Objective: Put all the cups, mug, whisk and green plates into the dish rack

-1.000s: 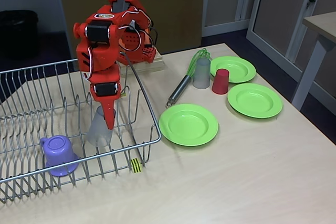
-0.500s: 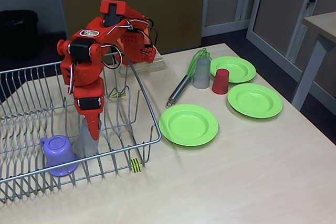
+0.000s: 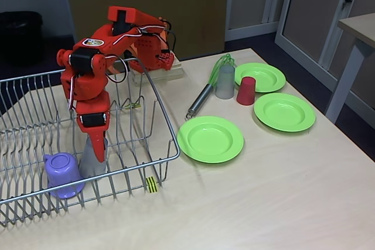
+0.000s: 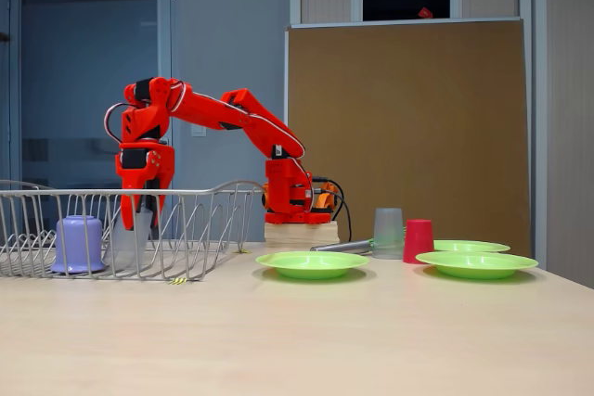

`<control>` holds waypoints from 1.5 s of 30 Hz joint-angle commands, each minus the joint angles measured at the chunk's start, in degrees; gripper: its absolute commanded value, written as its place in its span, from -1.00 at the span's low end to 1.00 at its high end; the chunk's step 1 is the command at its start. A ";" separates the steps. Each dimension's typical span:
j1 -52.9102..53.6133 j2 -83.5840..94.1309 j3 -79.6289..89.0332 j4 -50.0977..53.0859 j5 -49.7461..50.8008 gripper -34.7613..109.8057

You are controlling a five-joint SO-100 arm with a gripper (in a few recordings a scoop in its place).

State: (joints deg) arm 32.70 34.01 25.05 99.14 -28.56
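Inside the dish rack (image 3: 167,126) (image 4: 206,194), my red gripper (image 3: 97,151) (image 4: 139,221) points straight down, opening around a translucent grey cup (image 3: 89,162) (image 4: 123,245). The cup is upside down, low over the rack's wires and right beside the upturned purple mug (image 3: 61,174) (image 4: 78,243). On the table to the right lie the whisk (image 3: 205,89) (image 4: 342,247), a second grey cup (image 3: 225,82) (image 4: 388,233) and the red cup (image 3: 246,91) (image 4: 419,240). Three green plates (image 3: 210,139) (image 3: 284,112) (image 3: 261,76) sit around them.
The arm's base stands on a wooden block (image 3: 157,73) (image 4: 301,233) behind the rack's right end. A yellow-and-black tag (image 3: 152,184) marks the rack's front edge. Another table's leg (image 3: 344,80) is at the far right. Bare tabletop (image 3: 263,203) stretches along the front.
The gripper has carried the grey cup leftward and lower inside the rack, ending close beside the purple mug. Everything on the table to the right is unmoved.
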 commanded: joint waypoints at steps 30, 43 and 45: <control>-2.81 7.73 0.79 4.13 -0.97 -0.01; -10.63 23.03 10.90 4.48 2.81 0.01; -13.54 29.09 16.61 4.04 5.63 -0.01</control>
State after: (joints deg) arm 22.32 52.65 35.77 102.74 -25.22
